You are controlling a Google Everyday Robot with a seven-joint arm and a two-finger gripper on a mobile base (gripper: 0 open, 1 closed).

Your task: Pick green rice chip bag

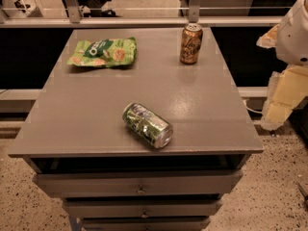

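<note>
- Drawer fronts [139,184]: grey, stacked at the bottom of the frame below the table top, nearest the camera. A small knob sits at the centre of each.
- Gripper [285,100]: at the right edge of the frame, off the right side of the table [96,124]. It is pale yellow and hangs below a rounded white arm segment [296,32]. It is partly cut off by the frame edge. Open or closed: cannot tell. It is apart from every item on the table.
- Gold can [191,44]: upright at the upper right of the table top. It is the item closest to the gripper, yet well apart from it.
- Green-silver can [147,125]: on its side at lower centre, near the front edge of the table. Its silver end points toward the lower right.
- Green rice chip bag [102,52]: lying flat at the upper left of the table top, near the back left corner. It is light green with a darker centre, white lettering and pale round chip pictures. It is well apart from both cans and is the item farthest from the gripper.
- Floor [279,191]: speckled, visible at the lower corners of the frame.
</note>
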